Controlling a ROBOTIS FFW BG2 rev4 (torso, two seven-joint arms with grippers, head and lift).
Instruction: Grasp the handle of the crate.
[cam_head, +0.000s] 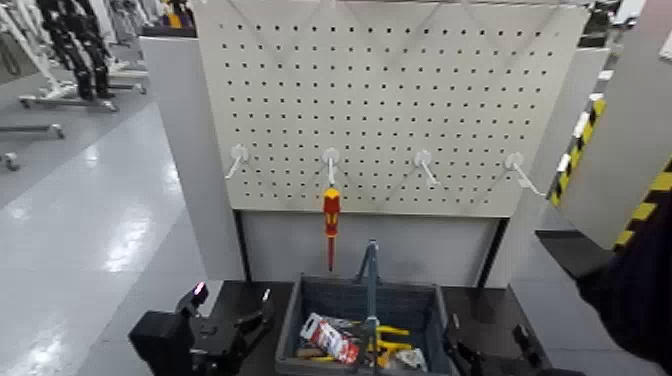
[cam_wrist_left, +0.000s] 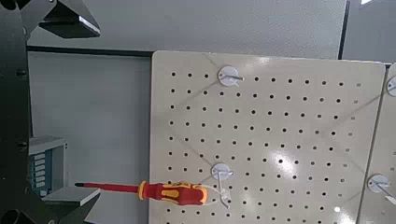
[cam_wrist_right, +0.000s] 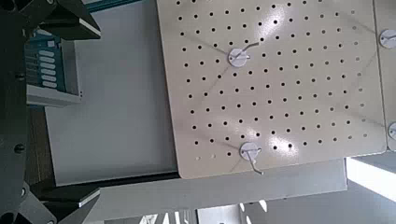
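The left tool (cam_wrist_left: 97, 112) and right tool (cam_wrist_right: 98, 112) stand open and empty on either side of the crate (cam_head: 288, 335). Its handle (cam_head: 372, 285) rises upright over the middle. A low, off-centre approach could catch the rim or knock the thin bar over. Beyond hangs a screwdriver (cam_head: 332, 212), easily bumped by overreaching.
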